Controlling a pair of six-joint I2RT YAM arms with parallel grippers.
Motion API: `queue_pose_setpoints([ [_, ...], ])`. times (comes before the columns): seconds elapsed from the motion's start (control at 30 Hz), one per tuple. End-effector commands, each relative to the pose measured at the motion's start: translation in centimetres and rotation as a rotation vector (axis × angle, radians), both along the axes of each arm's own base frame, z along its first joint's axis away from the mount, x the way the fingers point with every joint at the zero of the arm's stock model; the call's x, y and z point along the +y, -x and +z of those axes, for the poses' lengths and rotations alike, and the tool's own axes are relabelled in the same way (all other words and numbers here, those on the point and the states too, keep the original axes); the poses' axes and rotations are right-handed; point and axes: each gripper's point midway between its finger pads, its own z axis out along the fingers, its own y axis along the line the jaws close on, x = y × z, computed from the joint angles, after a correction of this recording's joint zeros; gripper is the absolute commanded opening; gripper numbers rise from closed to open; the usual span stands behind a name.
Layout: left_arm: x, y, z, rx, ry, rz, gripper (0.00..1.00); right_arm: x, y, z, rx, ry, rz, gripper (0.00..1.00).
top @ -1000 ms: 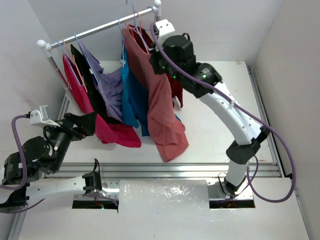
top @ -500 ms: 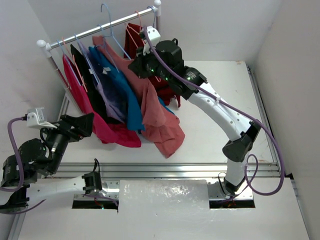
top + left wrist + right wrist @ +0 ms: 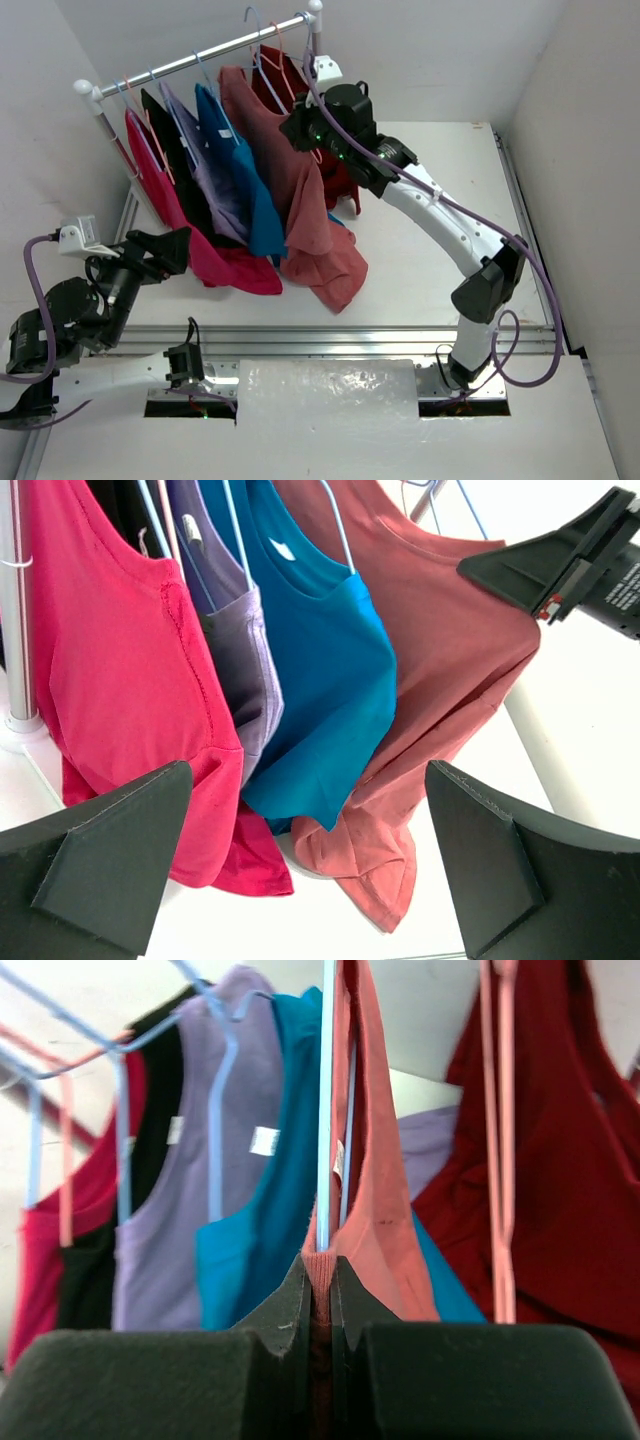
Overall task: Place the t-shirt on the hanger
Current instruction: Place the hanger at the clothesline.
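Top: ur right end effector sits up by the rail; t-shirt hangs there btw blue shirt & maroon shirt. Left wrist: ur left end effector is wide apart, nothing in it. Right wrist: fingers pinched tight on t-shirt collar + hanger wire.

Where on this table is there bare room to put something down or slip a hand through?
Bare table lies right of the maroon shirt, beyond the right arm, out to the right edge. A strip runs between the hem of the t-shirt and the near edge. The rail is crowded: shirts hang packed together.
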Motion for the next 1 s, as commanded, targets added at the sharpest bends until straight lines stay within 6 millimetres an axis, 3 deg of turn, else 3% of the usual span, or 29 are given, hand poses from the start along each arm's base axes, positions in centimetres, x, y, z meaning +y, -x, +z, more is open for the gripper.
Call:
queue_pose_setpoints([
  [0.0, -0.3, -0.2, 0.3, -0.009, 0.007, 0.005, 1.0, -0.1, -1.8, 4.4, -0.137, -0.1, -0.031, 0.0],
  [0.13, -0.1, -0.2, 0.1, -0.011, 0.001, 0.017, 1.0, 0.7, -3.4, 2.5, -0.123, -0.076, 0.0, 0.0],
  [0.27, 0.0, -0.3, 0.0, -0.01, -0.004, 0.034, 1.0, 0.9, -3.0, 0.3, -0.109, -0.086, 0.016, 0.0],
  [0.3, 0.0, -0.4, -0.1, -0.009, -0.005, 0.035, 1.0, 0.9, -2.7, -2.2, -0.074, -0.064, 0.025, 0.0],
  [0.33, -0.1, -0.4, -0.2, -0.007, -0.008, 0.037, 1.0, 0.9, -2.6, -1.5, -0.107, -0.09, 0.028, 0.0],
  [0.37, -0.3, -0.5, -0.2, -0.005, -0.011, 0.037, 1.0, 0.9, -2.4, -2.0, -0.108, -0.087, 0.03, 0.0],
  [0.4, -0.4, -0.5, -0.3, -0.003, -0.014, 0.038, 1.0, 0.8, -2.3, -3.8, -0.089, -0.067, 0.029, 0.0],
  [0.67, -3.7, -1.6, -1.2, 0.048, -0.081, 0.018, 1.0, 0.9, -1.8, -4.6, -0.162, -0.033, 0.063, 0.03],
  [0.7, -4.4, -1.7, -1.5, 0.06, -0.089, 0.006, 1.0, 1.2, -1.5, -4.5, -0.167, -0.026, 0.089, 0.08],
  [0.83, -7.7, -3.2, -4.7, 0.159, -0.209, 0.005, 1.0, 2.4, -0.9, -4.2, -0.178, 0.004, 0.172, 0.1],
  [0.9, -8.2, -4.1, -5.6, 0.197, -0.225, 0.013, 1.0, 2.6, -0.6, -3.9, -0.171, 0.005, 0.197, 0.09],
  [0.97, -8.0, -4.8, -5.6, 0.204, -0.218, 0.041, 1.0, 2.5, -0.3, -3.8, -0.163, 0.012, 0.201, 0.16],
])
